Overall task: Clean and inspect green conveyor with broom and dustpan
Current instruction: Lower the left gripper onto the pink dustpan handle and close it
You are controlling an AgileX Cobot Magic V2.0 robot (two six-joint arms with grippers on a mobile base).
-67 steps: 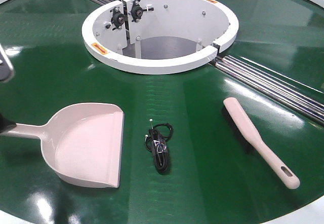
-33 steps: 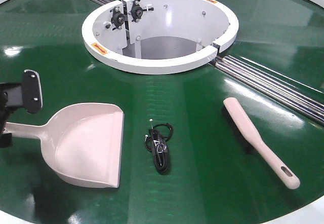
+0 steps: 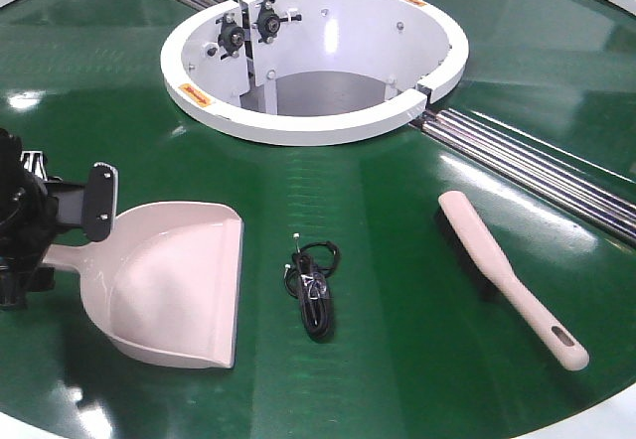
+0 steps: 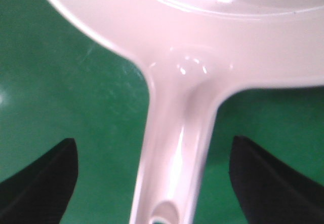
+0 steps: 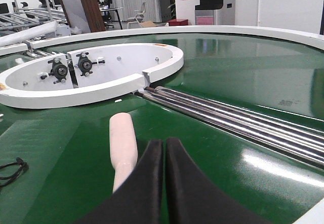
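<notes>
The dustpan (image 3: 179, 280) lies on the green conveyor (image 3: 417, 350) at the front left, its handle pointing left. My left gripper (image 3: 58, 245) is open and straddles the handle. In the left wrist view the handle (image 4: 174, 158) runs between the two black fingers (image 4: 43, 183), with green belt showing on both sides; my left gripper (image 4: 162, 183) does not touch it. The broom (image 3: 507, 270) lies at the front right, handle toward the front edge. My right gripper (image 5: 164, 144) is shut and empty, well above the belt and in front of the broom (image 5: 123, 143). It is out of the front view.
A coiled black cable (image 3: 314, 285) lies between dustpan and broom; its end shows in the right wrist view (image 5: 10, 171). The white ring opening (image 3: 308, 126) is at the back middle. Steel roller rails (image 3: 537, 166) run from it to the right. The white rim (image 3: 606, 419) edges the front right.
My left gripper has come in from the left edge and moved right, down over the dustpan handle. Dustpan, cable and broom have not moved.
</notes>
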